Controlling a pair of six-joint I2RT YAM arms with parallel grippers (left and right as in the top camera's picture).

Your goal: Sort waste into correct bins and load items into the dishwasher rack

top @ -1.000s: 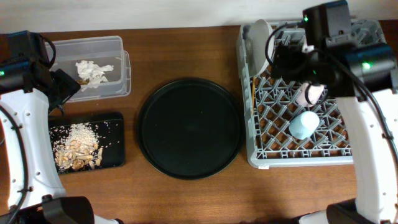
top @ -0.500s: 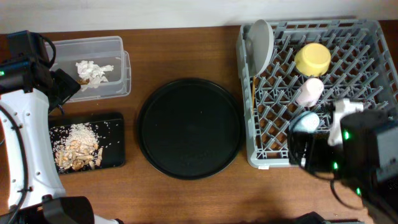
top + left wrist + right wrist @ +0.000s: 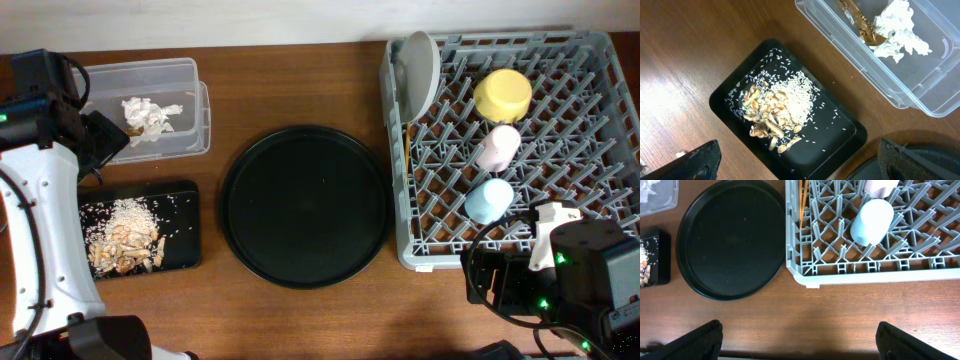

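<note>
Apparently complete: plate point(image 3: 420, 70), bowl point(image 3: 503, 95), pink cup point(image 3: 497, 147), blue cup point(image 3: 487, 200), chopsticks point(image 3: 802, 195) in rack point(image 3: 570, 215); paper point(image 3: 150, 113), wrapper point(image 3: 860, 22) in tub point(image 3: 190, 75); rice point(image 3: 125, 235) in black tray point(image 3: 185, 200). Left claw point(image 3: 799, 150), right claw point(image 3: 799, 330) spread, empty. Nothing left.

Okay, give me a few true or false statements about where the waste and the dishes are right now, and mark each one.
1. The crumpled white paper lies in the clear tub. True.
2. The rice sits on the large round tray. False: it is in the shallow black rectangular tray.
3. The yellow bowl is in the dishwasher rack. True.
4. The light-blue cup lies on the table. False: it is in the rack, beside the pink cup.
</note>
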